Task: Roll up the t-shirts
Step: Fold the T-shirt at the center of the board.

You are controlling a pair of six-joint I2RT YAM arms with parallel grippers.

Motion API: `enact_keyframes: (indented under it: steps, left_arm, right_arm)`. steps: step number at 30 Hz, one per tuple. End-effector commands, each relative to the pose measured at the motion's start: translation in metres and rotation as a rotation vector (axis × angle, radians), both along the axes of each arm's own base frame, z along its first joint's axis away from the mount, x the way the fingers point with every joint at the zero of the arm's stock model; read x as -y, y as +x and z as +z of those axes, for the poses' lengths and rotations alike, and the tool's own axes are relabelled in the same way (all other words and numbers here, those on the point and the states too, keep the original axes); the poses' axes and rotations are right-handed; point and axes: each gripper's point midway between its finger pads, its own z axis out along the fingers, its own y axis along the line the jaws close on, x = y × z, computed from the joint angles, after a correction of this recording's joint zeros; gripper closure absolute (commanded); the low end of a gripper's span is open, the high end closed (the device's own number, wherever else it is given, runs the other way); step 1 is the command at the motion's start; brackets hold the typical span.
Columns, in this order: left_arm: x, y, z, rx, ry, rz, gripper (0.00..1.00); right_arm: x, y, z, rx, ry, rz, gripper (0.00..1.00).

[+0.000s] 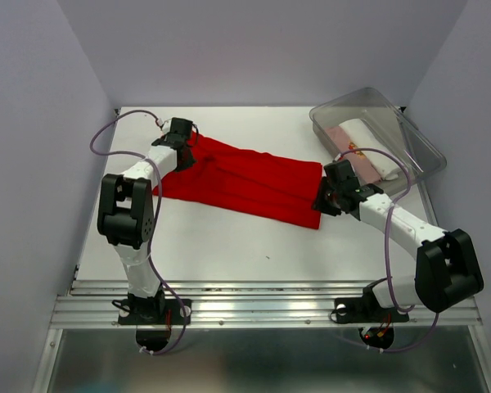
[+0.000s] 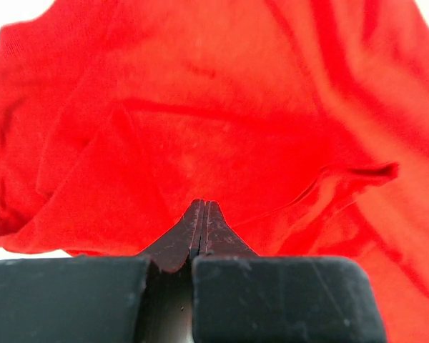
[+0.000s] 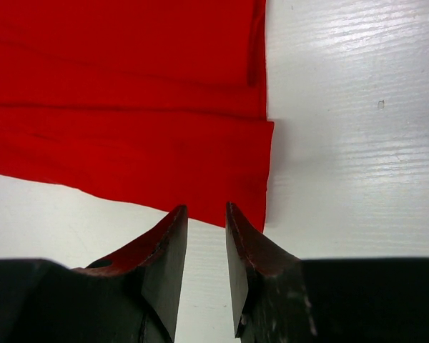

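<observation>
Looking down on a white table [image 1: 229,246] boxed in by pale lilac walls, with two robot arms reaching in from the near edge. Showing one red t-shirt [image 1: 245,180] lying flat across the middle, folded lengthwise into a long band and slanting from far left to near right. Showing no curl or roll at either end of that shirt, so apparently sitting at the very start of its rolling.

Showing a clear bin [image 1: 421,139] just beyond the shirt's right end, toward the back, holding a white roll [image 1: 370,141] and a pale pink roll [image 1: 341,133] with small red print. Judging those two as finished and the red one as the last left to do.

Showing the left gripper [image 2: 202,207] at the shirt's far-left end, jaws pressed fully together, tips against rumpled red cloth; not being able to tell whether any fold is pinched between them. Showing the right gripper [image 3: 206,211] at the shirt's right end, by the hem, jaws standing a little apart with bare table between them, gripping nothing, tips just short of the cloth's edge.

Seeing nothing resting on top of the shirt. Noting the bin crowding the right arm on the side away from the shirt, and purple cables [image 1: 92,143] looping off both arms, likely needing care during any sweep.
</observation>
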Motion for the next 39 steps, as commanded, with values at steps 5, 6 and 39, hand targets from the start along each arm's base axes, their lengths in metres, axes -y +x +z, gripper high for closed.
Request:
enact_keyframes:
  steps: [5,6,39]
  left_arm:
    - [-0.008,0.009,0.021,0.04,0.018,0.022,0.96]
    - [-0.011,0.003,0.014,0.022,0.019,0.03,0.91]
    - [-0.009,-0.007,-0.021,-0.009,-0.065,0.001,0.85]
  right_arm:
    - [-0.003,0.009,0.008,0.038,0.015,0.009,0.66]
    - [-0.003,0.009,0.007,0.036,0.013,0.008,0.66]
    - [-0.007,0.01,0.009,0.035,0.028,0.019,0.66]
